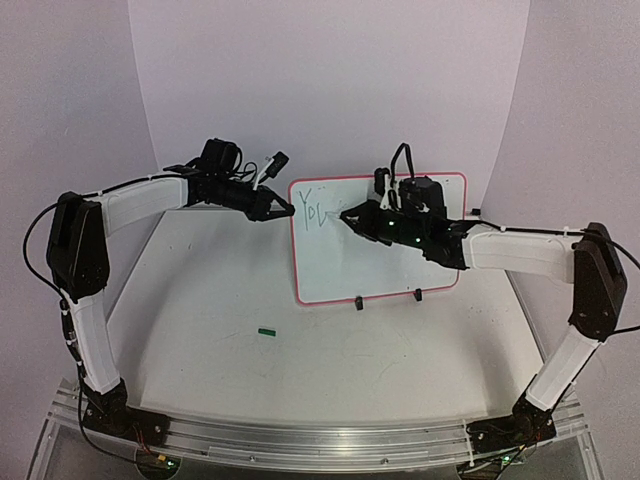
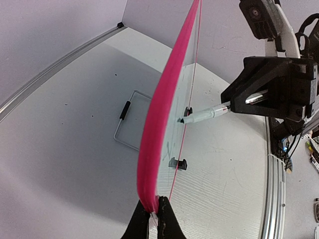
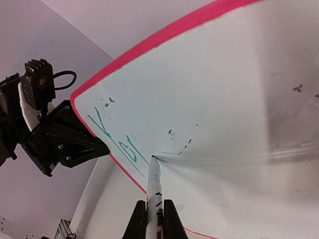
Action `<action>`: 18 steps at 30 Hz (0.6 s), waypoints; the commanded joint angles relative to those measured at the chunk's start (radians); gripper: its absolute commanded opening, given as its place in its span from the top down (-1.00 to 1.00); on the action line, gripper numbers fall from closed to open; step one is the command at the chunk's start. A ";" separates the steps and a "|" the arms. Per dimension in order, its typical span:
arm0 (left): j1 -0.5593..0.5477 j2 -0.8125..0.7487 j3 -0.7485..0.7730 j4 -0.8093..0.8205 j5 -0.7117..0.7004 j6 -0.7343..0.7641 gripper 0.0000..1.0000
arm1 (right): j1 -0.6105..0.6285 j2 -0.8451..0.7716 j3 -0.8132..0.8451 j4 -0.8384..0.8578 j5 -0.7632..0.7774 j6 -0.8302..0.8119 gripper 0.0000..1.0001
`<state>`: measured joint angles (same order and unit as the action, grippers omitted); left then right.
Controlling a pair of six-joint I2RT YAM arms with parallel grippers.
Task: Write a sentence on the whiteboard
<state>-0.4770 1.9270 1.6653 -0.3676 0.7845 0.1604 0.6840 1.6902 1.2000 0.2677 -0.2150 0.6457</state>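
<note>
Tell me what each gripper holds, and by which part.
The left gripper pinches the whiteboard by its red frame, on the left edge. The right gripper clamps a marker by its barrel.

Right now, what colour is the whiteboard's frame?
Pinkish red; the whiteboard's frame shows best in the left wrist view.

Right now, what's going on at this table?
The left end effector is clamped on the left edge of the upright white board with a thin red frame, steadying it. The right end effector holds a slim pale marker with its tip on the board. At top left stand green handwritten letters reading roughly "You"; the sentence is barely begun.
</note>
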 commanded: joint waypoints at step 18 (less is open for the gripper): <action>-0.031 -0.011 -0.013 -0.050 -0.033 0.045 1.00 | -0.017 -0.020 0.006 0.009 0.013 -0.005 1.00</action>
<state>-0.4770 1.9270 1.6653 -0.3676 0.7841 0.1604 0.6781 1.6859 1.2252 0.2682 -0.2035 0.6323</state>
